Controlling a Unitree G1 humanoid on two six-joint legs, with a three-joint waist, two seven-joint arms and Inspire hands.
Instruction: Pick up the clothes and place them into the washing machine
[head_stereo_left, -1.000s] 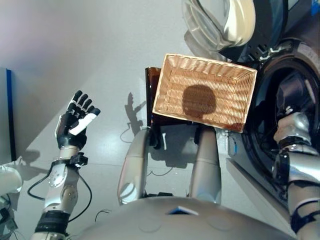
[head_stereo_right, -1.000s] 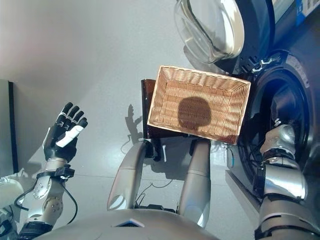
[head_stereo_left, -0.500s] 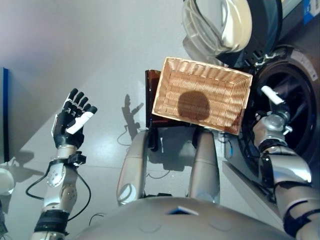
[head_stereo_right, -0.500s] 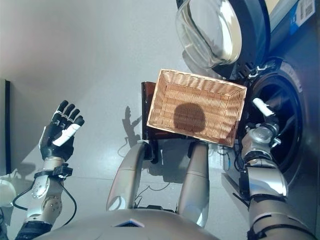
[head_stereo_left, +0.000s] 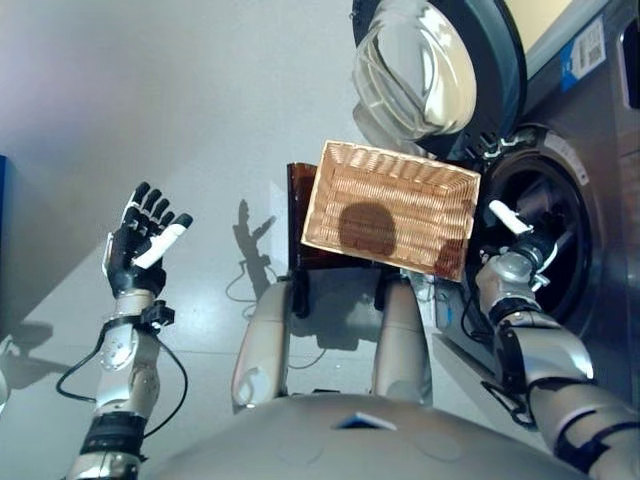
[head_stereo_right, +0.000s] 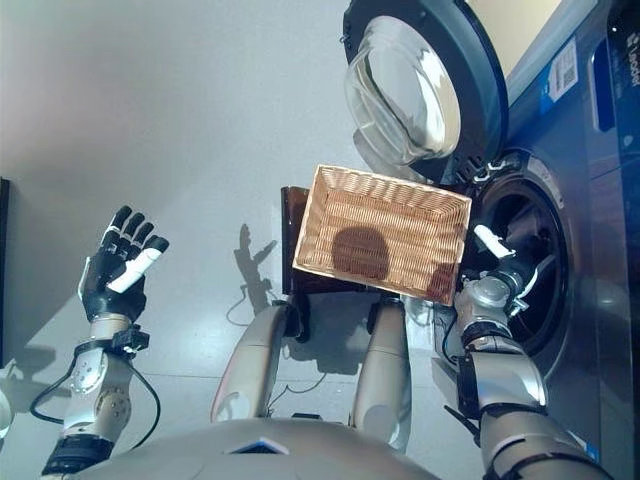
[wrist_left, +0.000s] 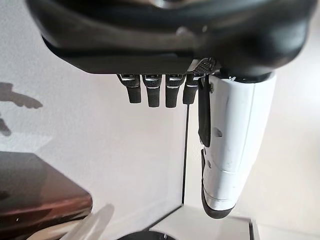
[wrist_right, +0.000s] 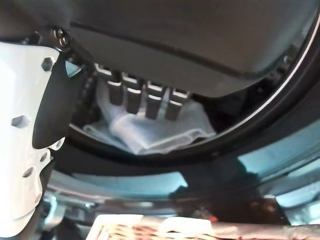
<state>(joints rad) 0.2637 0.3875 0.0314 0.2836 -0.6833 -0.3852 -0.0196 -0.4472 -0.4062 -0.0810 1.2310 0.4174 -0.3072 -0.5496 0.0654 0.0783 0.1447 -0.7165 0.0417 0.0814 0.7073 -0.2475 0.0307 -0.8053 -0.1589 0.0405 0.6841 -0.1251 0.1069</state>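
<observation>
Now right hand out of drum — cloth inside.

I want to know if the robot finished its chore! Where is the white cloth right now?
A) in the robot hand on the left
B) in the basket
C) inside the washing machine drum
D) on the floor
C: the right wrist view shows the white cloth lying inside the washing machine drum, past the right robot hand, while the wicker basket holds no clothes and the left robot hand is open with nothing in it.
</observation>
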